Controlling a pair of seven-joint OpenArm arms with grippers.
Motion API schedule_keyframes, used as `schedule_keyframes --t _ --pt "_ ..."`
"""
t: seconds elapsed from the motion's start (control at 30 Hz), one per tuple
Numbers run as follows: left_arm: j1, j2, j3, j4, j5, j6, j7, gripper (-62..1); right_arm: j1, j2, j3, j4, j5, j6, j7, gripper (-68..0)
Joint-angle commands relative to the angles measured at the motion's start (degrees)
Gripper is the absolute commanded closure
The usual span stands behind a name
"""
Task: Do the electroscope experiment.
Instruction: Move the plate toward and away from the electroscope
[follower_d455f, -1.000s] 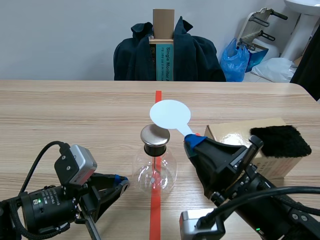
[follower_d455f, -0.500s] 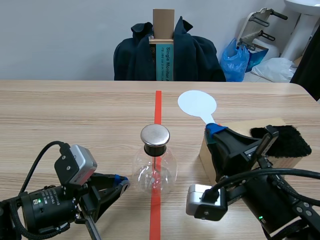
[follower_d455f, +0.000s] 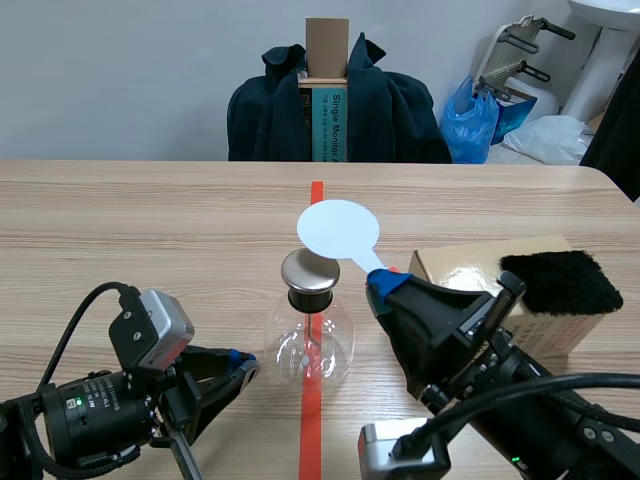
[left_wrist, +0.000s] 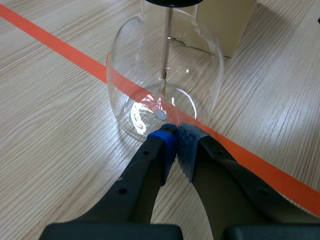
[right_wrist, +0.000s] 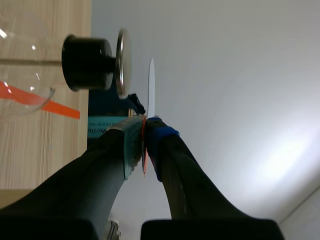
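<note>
Wood-grain surface (follower_d455f: 150, 220) fills the lower two thirds of the frame. I note two items on it. Glass flask (follower_d455f: 308, 345) stands lower centre, upright on the orange-red tape line (follower_d455f: 316, 195). Cardboard box (follower_d455f: 460, 262) sits centre right, apart from the flask.

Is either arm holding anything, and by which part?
The right tool pinches the white disc paddle by its thin handle; the left tool holds nothing.

- Glass flask (follower_d455f: 308, 345) stood mid-table, near; white disc (follower_d455f: 338, 228) hung close over its cap.
- Cardboard box (follower_d455f: 470, 265) blocked the near right.
- Bare table (follower_d455f: 150, 210) ran far and left.
</note>
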Motion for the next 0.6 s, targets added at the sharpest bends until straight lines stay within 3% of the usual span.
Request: schedule_keyframes --t 0.0,0.23,0.57 --pt "-0.2 0.3 -0.3 0.8 -0.6 -0.1 -1.0 -3.0 0.1 0.4 0.3 1.4 0.4 -0.9 1.3 -0.6" --pt "-0.2 0.3 -0.3 0.8 -0.6 -0.1 -1.0 -3.0 0.1 0.4 0.3 1.4 0.4 -0.9 5.6 -0.6" --pt "-0.2 0.3 -0.3 0.8 -0.6 -0.1 -1.0 -3.0 0.1 0.4 0.3 1.4 0.4 -0.9 6.4 -0.6"
